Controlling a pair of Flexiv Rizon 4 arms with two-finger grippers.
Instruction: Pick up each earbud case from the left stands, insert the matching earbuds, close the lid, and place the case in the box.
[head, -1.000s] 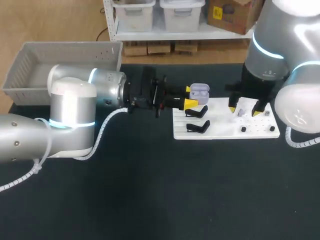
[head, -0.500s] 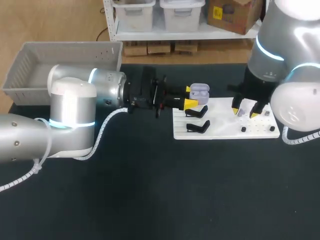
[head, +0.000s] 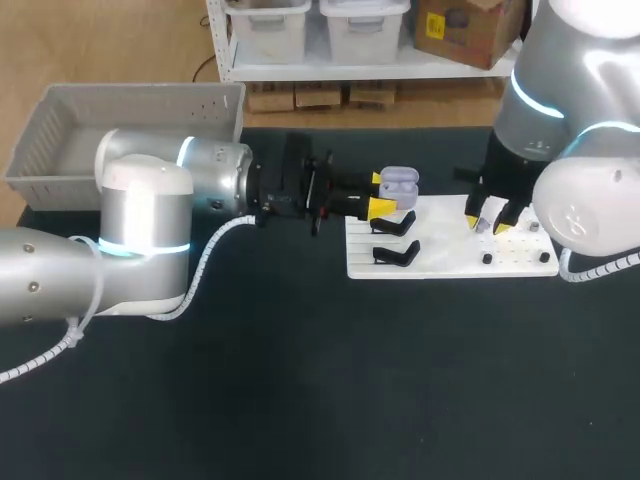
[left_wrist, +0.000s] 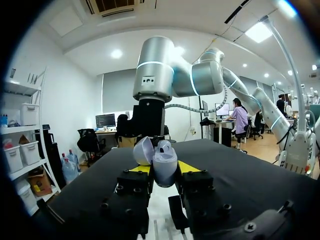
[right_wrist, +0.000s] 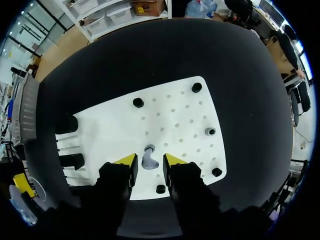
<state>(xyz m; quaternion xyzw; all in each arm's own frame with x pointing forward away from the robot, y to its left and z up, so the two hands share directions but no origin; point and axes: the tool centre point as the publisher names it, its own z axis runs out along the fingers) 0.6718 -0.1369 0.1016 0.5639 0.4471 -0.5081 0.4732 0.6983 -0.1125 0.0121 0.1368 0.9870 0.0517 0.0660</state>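
The earbud case (left_wrist: 165, 159), smooth rounded lilac plastic with its lid open, is clamped in the left gripper (left_wrist: 164, 168). The right gripper (right_wrist: 149, 161) stands open around a grey earbud (right_wrist: 148, 158).

Tabletop (head: 300, 380): box (head: 140, 105) upper left; board (head: 450, 255) right of centre, case (head: 399, 182) by its upper-left corner, earbud (right_wrist: 148, 159) on it.

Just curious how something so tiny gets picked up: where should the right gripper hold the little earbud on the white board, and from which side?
By its two flanks, coming from straight above. The earbud stands alone on the white board with bare board on either side, so the right gripper, its fingers open, can likely drop astride it.
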